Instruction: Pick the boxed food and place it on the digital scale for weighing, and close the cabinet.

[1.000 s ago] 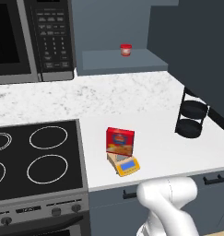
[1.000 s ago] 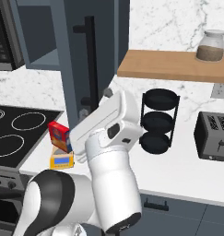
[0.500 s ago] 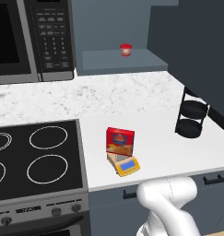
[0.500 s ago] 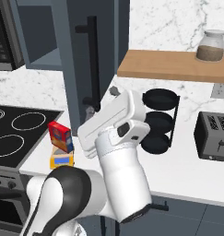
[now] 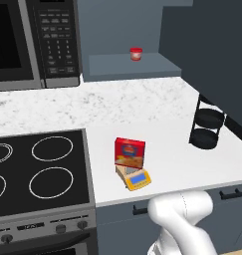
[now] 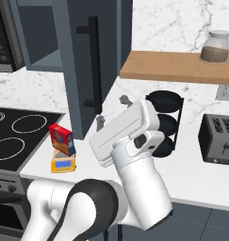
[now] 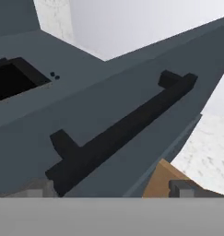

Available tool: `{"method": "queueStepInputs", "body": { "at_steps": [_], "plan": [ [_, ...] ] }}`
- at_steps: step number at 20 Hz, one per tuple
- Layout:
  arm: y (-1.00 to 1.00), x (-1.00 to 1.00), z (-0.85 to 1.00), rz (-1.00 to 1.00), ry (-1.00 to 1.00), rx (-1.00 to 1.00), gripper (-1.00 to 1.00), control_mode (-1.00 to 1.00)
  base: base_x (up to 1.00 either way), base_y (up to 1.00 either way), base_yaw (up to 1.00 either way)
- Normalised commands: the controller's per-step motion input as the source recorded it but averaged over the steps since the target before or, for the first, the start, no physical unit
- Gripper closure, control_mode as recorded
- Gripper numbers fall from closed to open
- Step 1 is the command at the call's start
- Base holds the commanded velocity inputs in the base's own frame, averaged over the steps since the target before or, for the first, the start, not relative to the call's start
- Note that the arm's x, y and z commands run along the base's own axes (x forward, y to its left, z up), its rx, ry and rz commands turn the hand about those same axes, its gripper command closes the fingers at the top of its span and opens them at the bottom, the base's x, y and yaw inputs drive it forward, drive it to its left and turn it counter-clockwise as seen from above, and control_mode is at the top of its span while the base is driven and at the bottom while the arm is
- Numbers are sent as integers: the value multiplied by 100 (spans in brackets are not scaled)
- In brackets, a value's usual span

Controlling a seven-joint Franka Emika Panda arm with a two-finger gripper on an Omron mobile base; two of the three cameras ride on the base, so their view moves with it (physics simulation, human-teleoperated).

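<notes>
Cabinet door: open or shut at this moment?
Open. The cabinet door swings out over the counter, baring the shelf with a small red cup.

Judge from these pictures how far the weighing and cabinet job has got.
Done: the box stands on the scale. In hand: the gripper points at the cabinet door, its handle close in the hand view. Left: the door stands open and needs shutting.

White arm raised mid-air, pincer (image 6: 111, 109) fingers spread, empty
</notes>
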Motion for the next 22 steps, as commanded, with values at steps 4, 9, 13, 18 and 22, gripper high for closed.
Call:
{"method": "queueStepInputs", "body": {
  "at_steps": [4,9,13,18,22],
  "plan": [
    [0,96,-24,4,-15,0,-100,-100,0,0,0],
    [-15,92,-25,7,-11,1,-100,-100,0,0,0],
    [-5,88,-12,11,-9,6,-100,-100,0,0,0],
    [24,30,14,11,-14,5,-100,-100,0,0,0],
    [53,0,45,3,-6,0,-100,-100,0,0,0]
  ]
}}
